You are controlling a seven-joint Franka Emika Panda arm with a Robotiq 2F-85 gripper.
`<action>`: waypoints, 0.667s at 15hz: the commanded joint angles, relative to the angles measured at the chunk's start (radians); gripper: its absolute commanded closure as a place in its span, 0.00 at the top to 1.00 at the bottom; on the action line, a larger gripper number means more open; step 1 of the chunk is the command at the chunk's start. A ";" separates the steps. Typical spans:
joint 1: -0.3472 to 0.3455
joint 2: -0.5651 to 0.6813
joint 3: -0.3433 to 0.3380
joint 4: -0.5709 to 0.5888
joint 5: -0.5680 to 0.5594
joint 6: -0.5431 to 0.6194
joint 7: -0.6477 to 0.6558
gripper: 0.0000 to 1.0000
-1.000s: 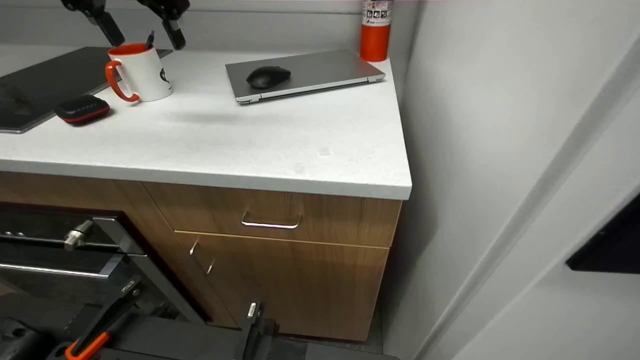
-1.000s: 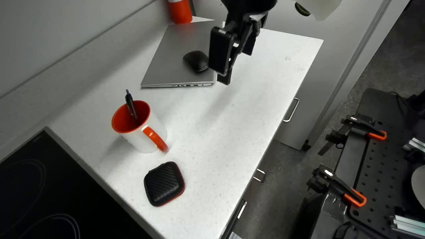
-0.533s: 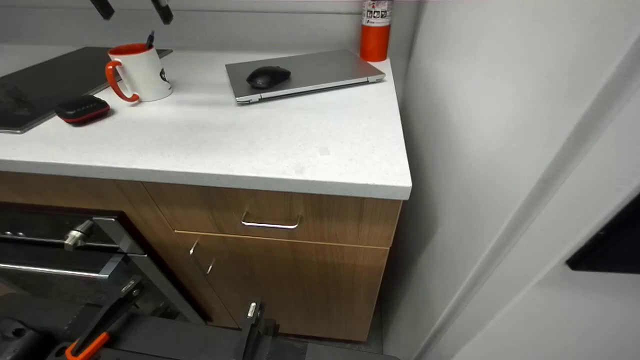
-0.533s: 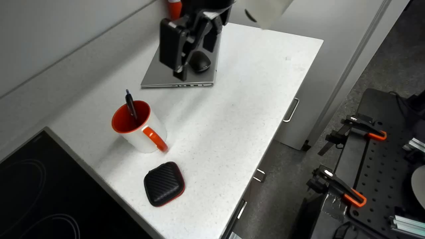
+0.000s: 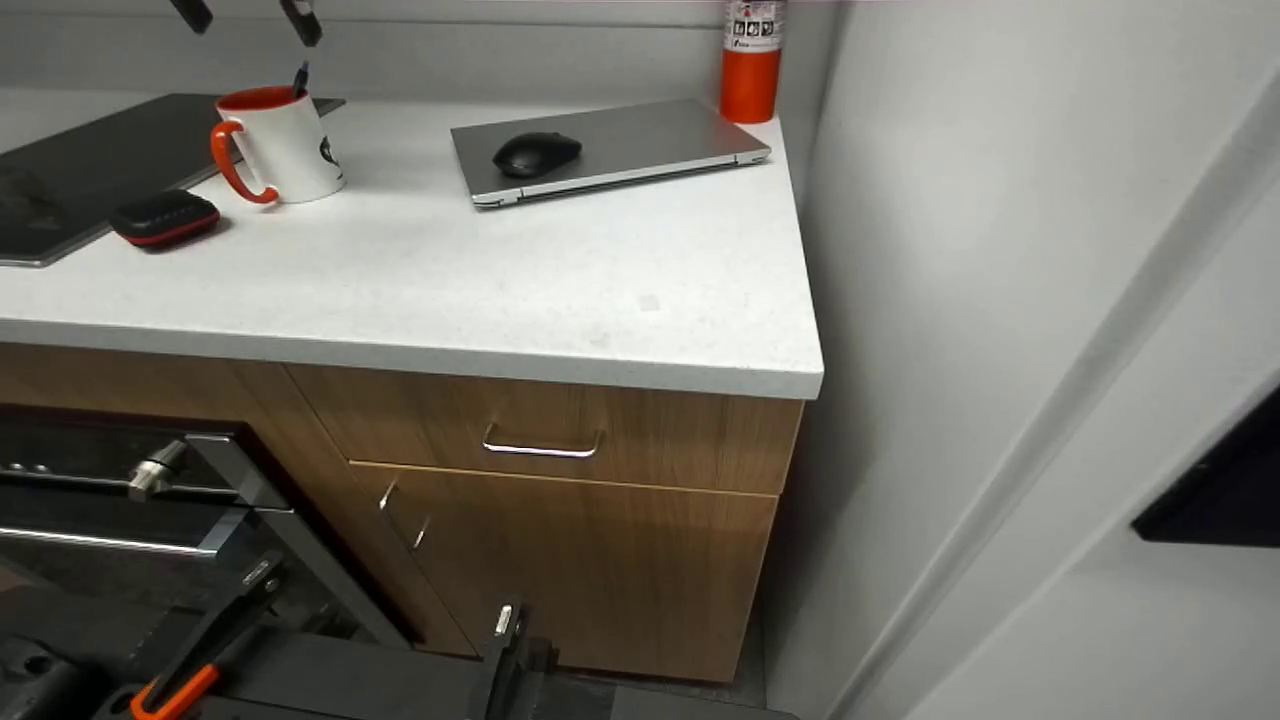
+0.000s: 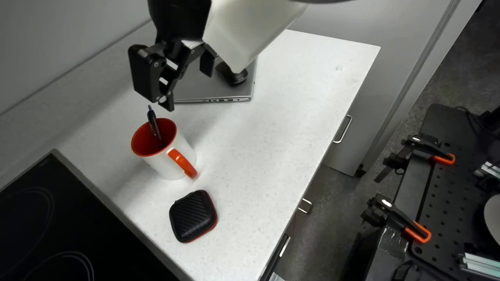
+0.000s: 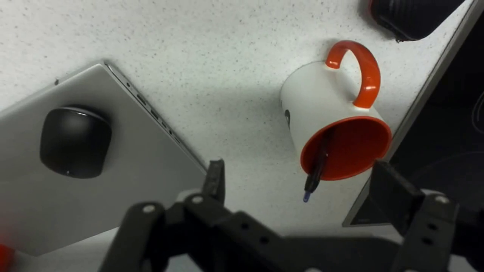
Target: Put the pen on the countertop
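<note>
The gripper (image 7: 298, 165) hangs over the countertop (image 7: 234, 56), fingers wide apart; the pen (image 7: 315, 176) leans in a mug (image 7: 312, 94), tip past the rim. Broad white surface stretches between laptop (image 7: 147, 162), cooktop (image 7: 453, 117) and front edge.

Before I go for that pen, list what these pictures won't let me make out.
Pen, lower part: hidden by the wall of the mug in an exterior view.
Print on the mug: too small to read in an exterior view.
End effector and orange-red cylinder: upper parts cut off by the top edge in an exterior view.
Red patch, lower left: wrist view, blurred and cut off by the left edge.
</note>
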 commanded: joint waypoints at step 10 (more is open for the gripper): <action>0.022 0.093 -0.028 0.098 0.038 0.017 -0.027 1.00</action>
